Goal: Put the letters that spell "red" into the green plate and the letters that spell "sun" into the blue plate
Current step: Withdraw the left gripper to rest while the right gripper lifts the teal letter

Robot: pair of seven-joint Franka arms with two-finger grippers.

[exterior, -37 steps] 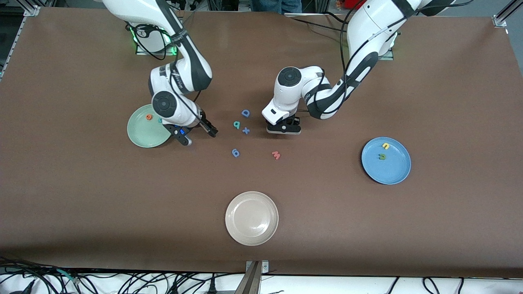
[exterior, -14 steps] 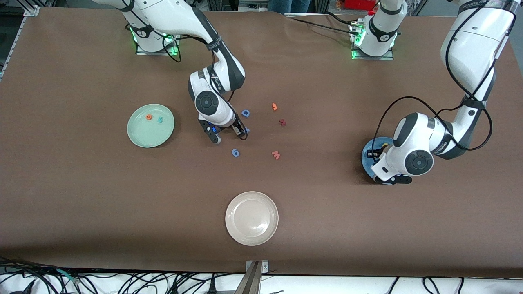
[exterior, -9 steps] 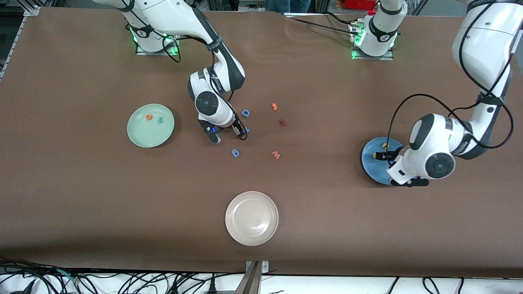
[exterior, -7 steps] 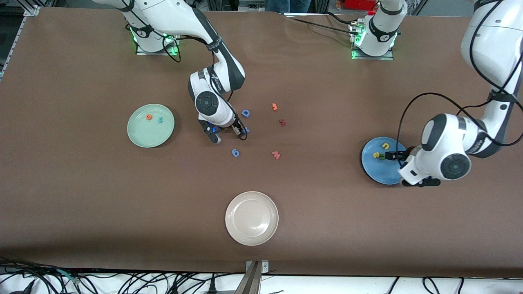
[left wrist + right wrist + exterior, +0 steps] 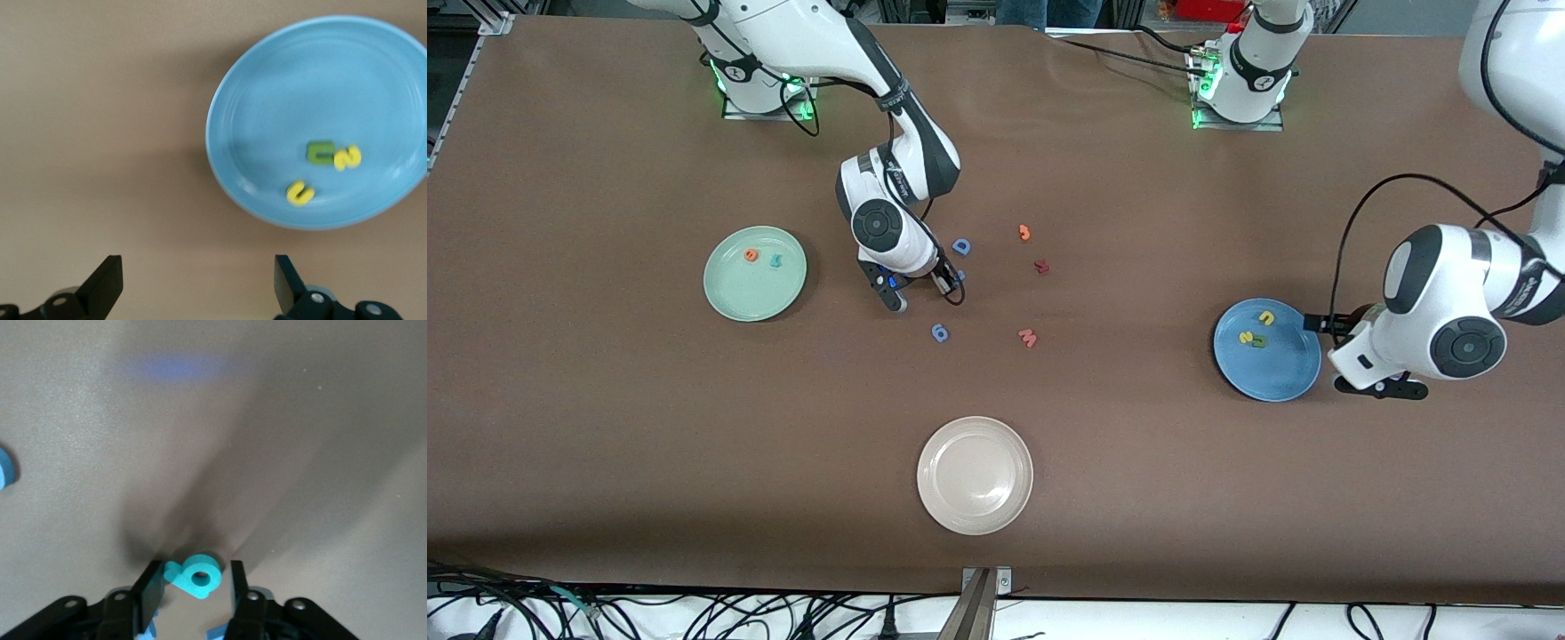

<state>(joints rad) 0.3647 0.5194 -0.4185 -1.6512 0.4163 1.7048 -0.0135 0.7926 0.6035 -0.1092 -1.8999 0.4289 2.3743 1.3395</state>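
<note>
The blue plate (image 5: 1267, 349) (image 5: 320, 87) holds the yellow "u" (image 5: 1265, 317) (image 5: 300, 193), the yellow "2" (image 5: 1246, 337) (image 5: 347, 157) and the olive "n" (image 5: 1259, 341) (image 5: 319, 151). My left gripper (image 5: 1319, 324) (image 5: 197, 267) is open and empty, over the table beside that plate's rim. The green plate (image 5: 754, 273) holds the orange "e" (image 5: 751, 255) and the teal "r" (image 5: 776, 260). My right gripper (image 5: 951, 286) (image 5: 193, 567) is down at the table with the teal "d" (image 5: 195, 576) between its jaws. One finger touches the stem and a small gap shows at the bowl.
Loose letters lie mid-table: a blue "D" (image 5: 961, 246), an orange hooked letter (image 5: 1024, 233), a dark red letter (image 5: 1040, 266), a salmon "W" (image 5: 1028, 338) and a blue rounded one (image 5: 940, 333). A white plate (image 5: 975, 476) sits nearer the front camera.
My left gripper opened, left the yellow "2" in the blue plate and drew back off it toward the left arm's end. The right gripper's jaws narrowed around the teal "d".
</note>
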